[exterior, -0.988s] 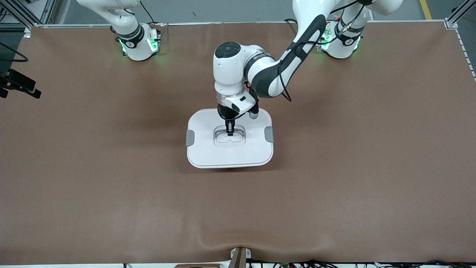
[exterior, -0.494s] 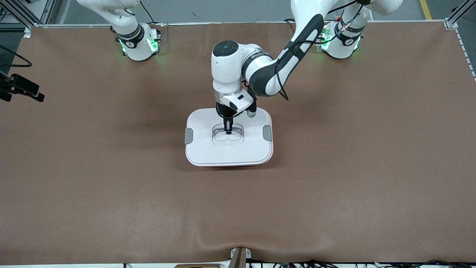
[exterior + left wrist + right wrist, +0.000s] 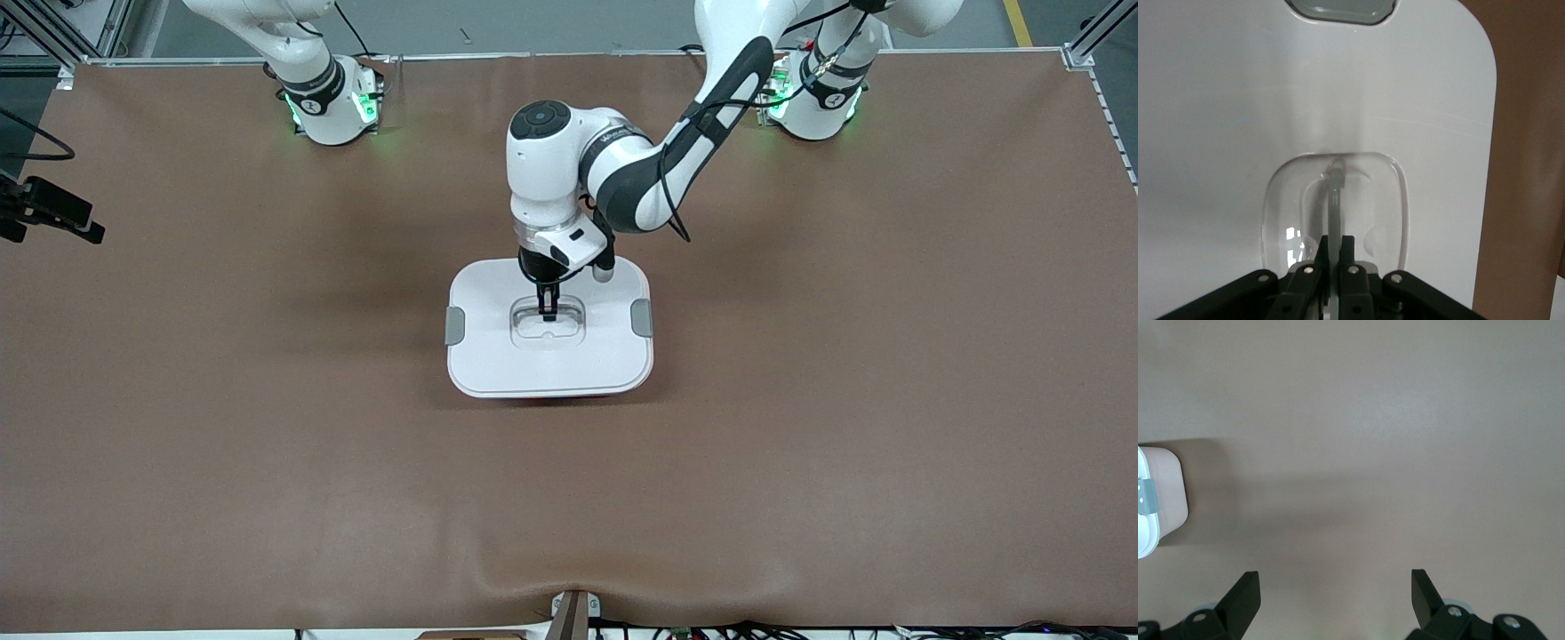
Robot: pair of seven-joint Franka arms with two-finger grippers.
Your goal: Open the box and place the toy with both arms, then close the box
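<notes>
The box (image 3: 498, 360) stands mid-table with its white lid on and a grey clip (image 3: 454, 326) on each short side. My left gripper (image 3: 548, 313) reaches down into the lid's recess and is shut on the clear handle (image 3: 1335, 200). In the left wrist view the left gripper (image 3: 1335, 243) pinches that thin handle between its tips. The right gripper (image 3: 62, 222) hovers open over bare table at the right arm's end. In its wrist view the right gripper (image 3: 1335, 583) holds nothing, and the box's pink wall (image 3: 1168, 487) shows at the edge. The toy is out of view.
Brown matting (image 3: 800, 444) covers the whole table. Both arm bases (image 3: 333, 107) glow green along the table's edge farthest from the front camera. A small bracket (image 3: 569, 613) sits at the edge nearest that camera.
The lid shifted slightly toward the right arm's end, showing a pink rim, then came back square over the box. The right gripper edged a little inward over the table.
</notes>
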